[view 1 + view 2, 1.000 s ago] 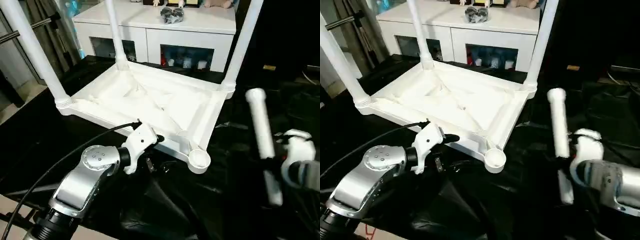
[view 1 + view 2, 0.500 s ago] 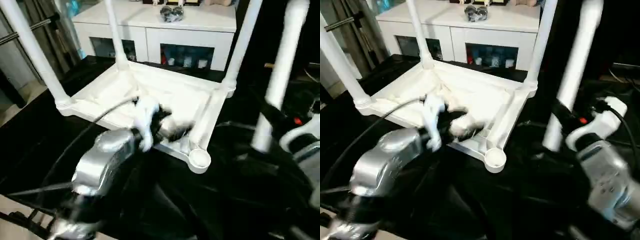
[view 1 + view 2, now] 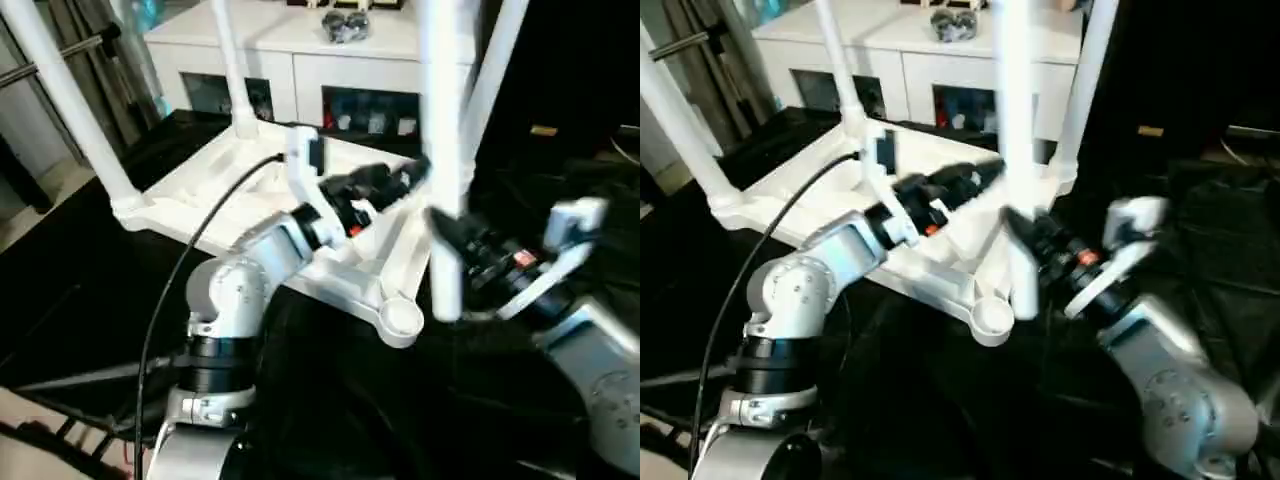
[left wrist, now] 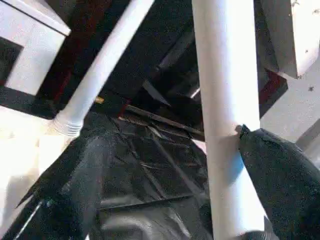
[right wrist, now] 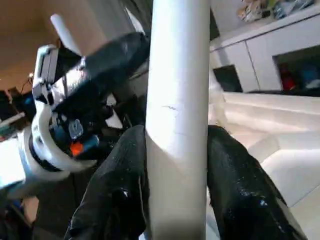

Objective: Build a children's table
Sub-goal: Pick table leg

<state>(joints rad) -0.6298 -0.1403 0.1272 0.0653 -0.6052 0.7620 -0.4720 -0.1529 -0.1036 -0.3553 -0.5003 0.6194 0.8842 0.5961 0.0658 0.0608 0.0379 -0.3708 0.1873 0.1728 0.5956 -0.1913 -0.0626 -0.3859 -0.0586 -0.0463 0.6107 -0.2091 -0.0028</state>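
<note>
The children's table lies upside down: its white tabletop (image 3: 195,195) shows its ribbed underside, and three white legs (image 3: 65,105) (image 3: 230,70) (image 3: 485,90) stand in corner sockets. The near right socket (image 3: 400,318) is empty. My right gripper (image 3: 450,235) is shut on the fourth leg (image 3: 440,120), held upright with its lower end just right of and above that socket. In the right wrist view both fingers (image 5: 120,185) press the leg (image 5: 177,125). My left gripper (image 3: 400,180) is open, its fingers (image 4: 280,180) either side of the same leg (image 4: 225,125), higher up.
A white cabinet (image 3: 330,50) with glass doors stands behind the tabletop. Black sheeting (image 3: 350,400) covers the surface under and around the table. A black cable (image 3: 190,250) runs along my left arm.
My right gripper swung the leg from a tilt at the far right to upright beside the empty socket. My left arm rose from the tabletop's front edge and reached around the leg.
</note>
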